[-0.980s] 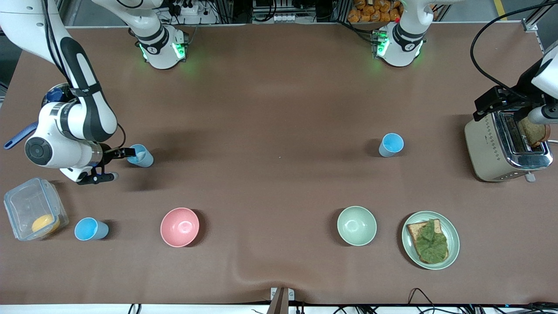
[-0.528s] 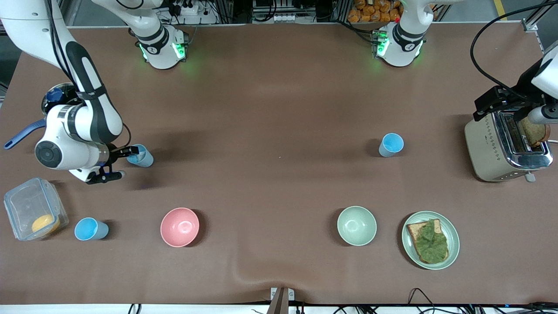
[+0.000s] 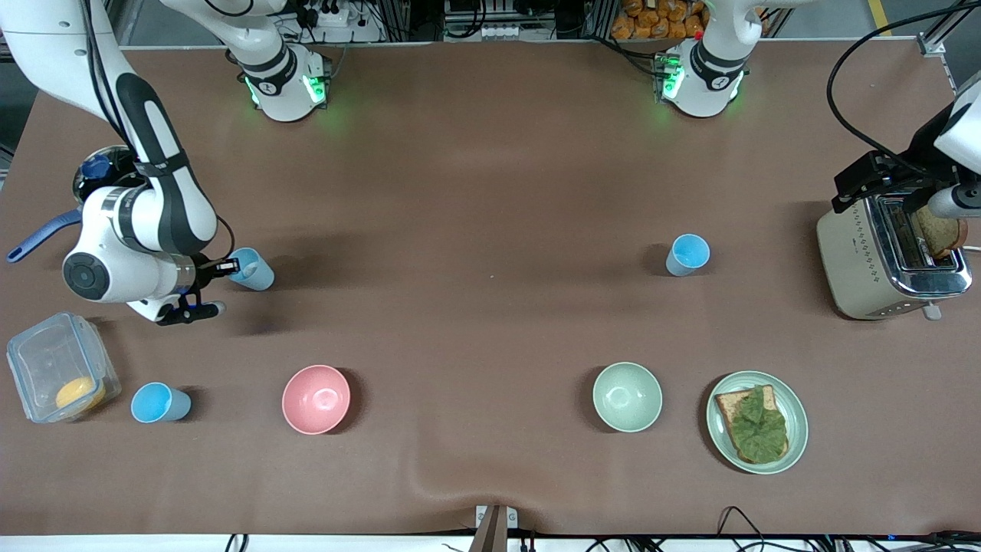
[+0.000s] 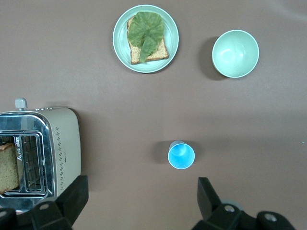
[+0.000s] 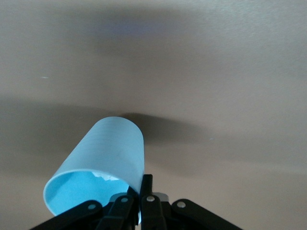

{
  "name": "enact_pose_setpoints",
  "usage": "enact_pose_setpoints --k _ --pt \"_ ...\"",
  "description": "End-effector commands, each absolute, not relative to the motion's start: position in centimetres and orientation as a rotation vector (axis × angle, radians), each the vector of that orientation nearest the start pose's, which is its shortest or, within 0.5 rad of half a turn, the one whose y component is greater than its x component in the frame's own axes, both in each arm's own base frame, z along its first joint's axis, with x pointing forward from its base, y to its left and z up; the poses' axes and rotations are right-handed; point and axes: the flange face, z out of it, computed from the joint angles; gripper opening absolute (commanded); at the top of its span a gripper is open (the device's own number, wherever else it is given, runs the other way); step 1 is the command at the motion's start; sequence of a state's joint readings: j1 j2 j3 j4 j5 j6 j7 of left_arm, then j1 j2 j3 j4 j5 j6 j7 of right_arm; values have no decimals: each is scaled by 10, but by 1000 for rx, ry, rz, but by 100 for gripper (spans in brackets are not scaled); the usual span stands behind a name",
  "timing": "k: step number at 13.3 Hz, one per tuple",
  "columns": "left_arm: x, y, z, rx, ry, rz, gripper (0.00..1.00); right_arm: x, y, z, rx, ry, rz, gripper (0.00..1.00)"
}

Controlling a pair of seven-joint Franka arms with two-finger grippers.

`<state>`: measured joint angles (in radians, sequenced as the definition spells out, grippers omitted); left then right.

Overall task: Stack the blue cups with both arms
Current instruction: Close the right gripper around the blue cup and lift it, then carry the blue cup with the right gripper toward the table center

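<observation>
The blue cup at the right arm's end of the table is in the right gripper, whose fingers are closed narrow on its rim; in the right wrist view the cup is tilted, with one finger on the outside of the wall and a white bit inside near the rim. A second blue cup stands upright on the table, nearer to the front camera than this gripper, just beside a clear plastic box with something orange in it. The pink bowl is near that cup.

The left gripper hangs high over the toaster, its fingers spread wide and holding nothing. Below it the third blue cup stands alone. The toaster has a slice of bread in its slot. The pale green bowl holds nothing, and the plate beside it carries bread with a green leaf.
</observation>
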<state>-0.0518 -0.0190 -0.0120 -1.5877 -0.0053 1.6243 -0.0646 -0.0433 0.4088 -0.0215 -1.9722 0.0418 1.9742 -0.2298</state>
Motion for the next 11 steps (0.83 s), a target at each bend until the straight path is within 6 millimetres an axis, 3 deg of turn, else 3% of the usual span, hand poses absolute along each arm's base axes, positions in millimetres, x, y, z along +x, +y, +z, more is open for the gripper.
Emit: enact_pose_setpoints --k 1,4,7,9,11 --pt "553 -37 635 -3156 -32 -76 100 584 8 261 -2991 -161 659 0" --pt "553 -37 635 -3156 -32 -76 100 592 77 280 -2946 -84 630 0" --pt "554 -37 636 -3155 -29 -86 100 598 177 280 -2965 15 616 0" --pt "557 -33 632 -3159 -17 -78 100 583 254 283 -3012 75 605 0" --pt "557 -38 632 -3153 -3 -79 100 581 298 283 -3035 169 564 0"
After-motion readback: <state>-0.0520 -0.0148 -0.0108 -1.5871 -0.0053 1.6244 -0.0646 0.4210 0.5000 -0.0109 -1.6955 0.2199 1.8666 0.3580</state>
